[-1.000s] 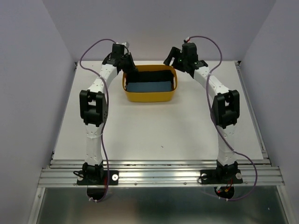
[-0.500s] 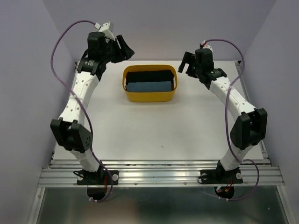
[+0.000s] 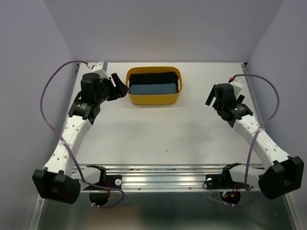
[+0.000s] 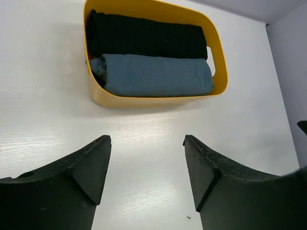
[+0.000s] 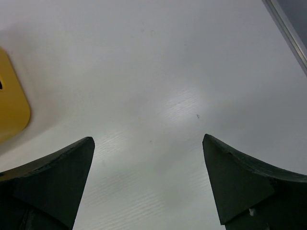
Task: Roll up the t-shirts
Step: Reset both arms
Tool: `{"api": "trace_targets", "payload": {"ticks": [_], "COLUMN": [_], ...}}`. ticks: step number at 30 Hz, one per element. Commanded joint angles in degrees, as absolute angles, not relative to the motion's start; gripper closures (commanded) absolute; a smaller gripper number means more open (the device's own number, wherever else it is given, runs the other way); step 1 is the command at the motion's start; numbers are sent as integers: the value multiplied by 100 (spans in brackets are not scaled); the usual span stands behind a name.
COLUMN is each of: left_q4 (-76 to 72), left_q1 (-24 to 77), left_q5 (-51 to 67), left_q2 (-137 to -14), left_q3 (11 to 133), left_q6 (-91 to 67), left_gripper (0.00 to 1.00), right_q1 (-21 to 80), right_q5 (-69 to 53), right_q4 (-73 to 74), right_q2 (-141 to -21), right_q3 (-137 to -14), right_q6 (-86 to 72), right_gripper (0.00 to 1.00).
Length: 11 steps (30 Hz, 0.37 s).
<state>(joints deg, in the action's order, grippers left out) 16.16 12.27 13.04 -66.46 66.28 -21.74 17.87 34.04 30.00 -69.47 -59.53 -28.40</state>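
Two rolled t-shirts lie side by side in the yellow tub (image 3: 154, 99) at the back of the table: the black t-shirt (image 3: 153, 78) behind, the teal-blue t-shirt (image 3: 153, 89) in front. The left wrist view shows the same pair, black t-shirt (image 4: 148, 38) and teal-blue t-shirt (image 4: 158, 76), inside the tub (image 4: 144, 99). My left gripper (image 3: 120, 87) hangs open just left of the tub, nothing between its fingers. My right gripper (image 3: 214, 97) is open and empty, well to the right of the tub, above bare table.
A corner of the yellow tub (image 5: 12, 108) shows at the left of the right wrist view. The metal rail (image 3: 163, 179) with both arm bases runs along the near edge. A metal edge strip (image 3: 256, 103) borders the table on the right.
Both arms have drawn back from the tub and moved out to the sides, the left one also up. The left gripper has opened and let go; the right gripper has opened wider. The t-shirts stay in the tub.
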Motion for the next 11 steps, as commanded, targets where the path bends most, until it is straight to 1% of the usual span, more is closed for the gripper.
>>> {"api": "trace_targets", "payload": {"ticks": [1, 6, 11], "left_q4": [1292, 1160, 1195], "left_q1": [1222, 1230, 1222], "left_q5": [800, 633, 607], "left_q2": [-5820, -5397, -5309], "left_q3": [6303, 5942, 5933], "left_q6": [-2250, -2434, -2549], "left_gripper": [27, 27, 27], "right_q1": [1784, 1784, 1784], "right_q5": [3841, 4078, 4271], "right_q4": [3269, 3296, 3445], "right_q2": [-6250, -5442, -5238], "right_q3": [-5364, -4799, -4737], "right_q6": [-3304, -3533, -3735], "right_gripper": [0, 0, 0]}}
